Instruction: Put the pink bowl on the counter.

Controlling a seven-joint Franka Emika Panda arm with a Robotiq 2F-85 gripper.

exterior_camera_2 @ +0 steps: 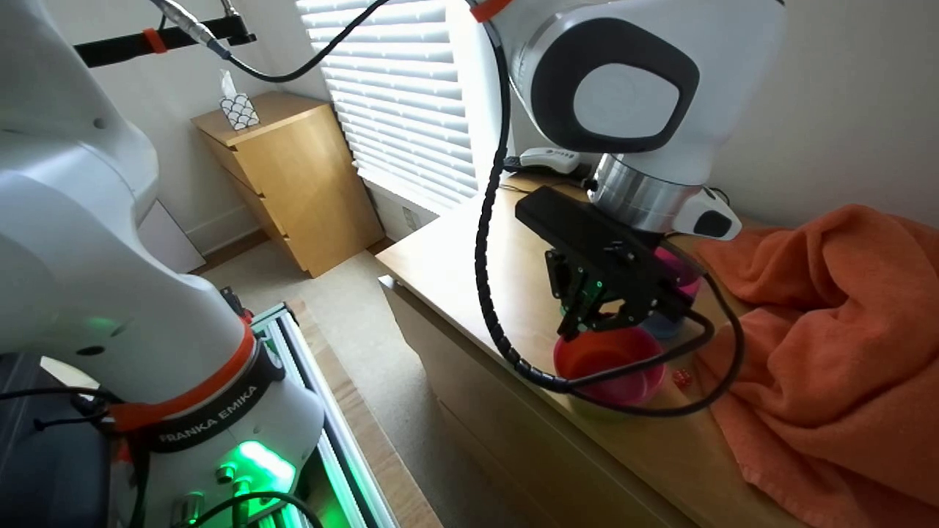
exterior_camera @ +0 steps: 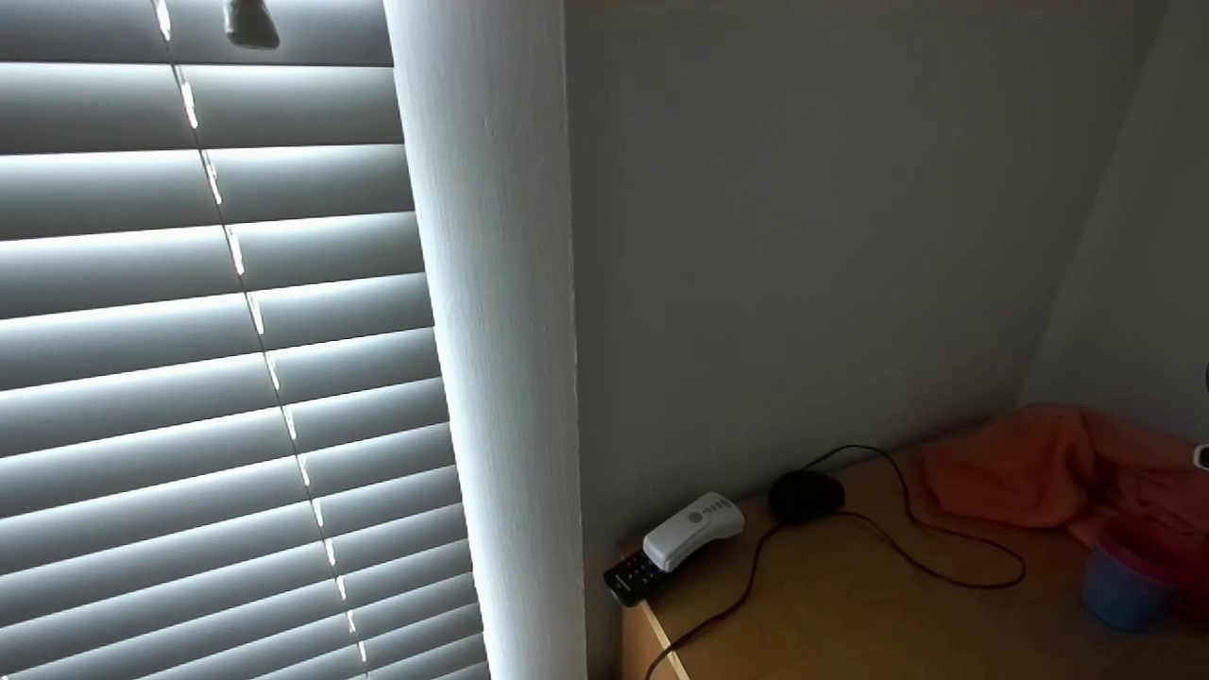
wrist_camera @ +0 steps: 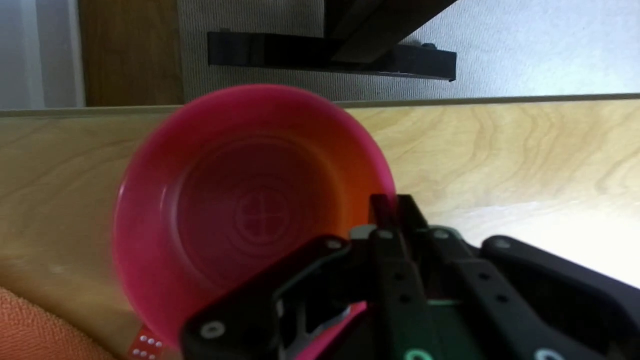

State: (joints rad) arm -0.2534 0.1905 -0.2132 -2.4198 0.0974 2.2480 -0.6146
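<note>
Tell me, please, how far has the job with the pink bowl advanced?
Done, it seems: the grasp. In the wrist view, the claw looks shut on the edge of the pink bowl.
In hand: the bowl itself; something yellow-green shows below it in an exterior view, and I cannot tell whether the bowl is lifted.
Remaining, probably: setting it on the counter and opening the claw.

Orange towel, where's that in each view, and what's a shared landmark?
In an exterior view: orange towel, lower right.
In an exterior view: orange towel, large, along the right edge.
In the wrist view: orange towel, bottom-left corner.
Shared landmark: the wooden counter, beside it in all three.
</note>
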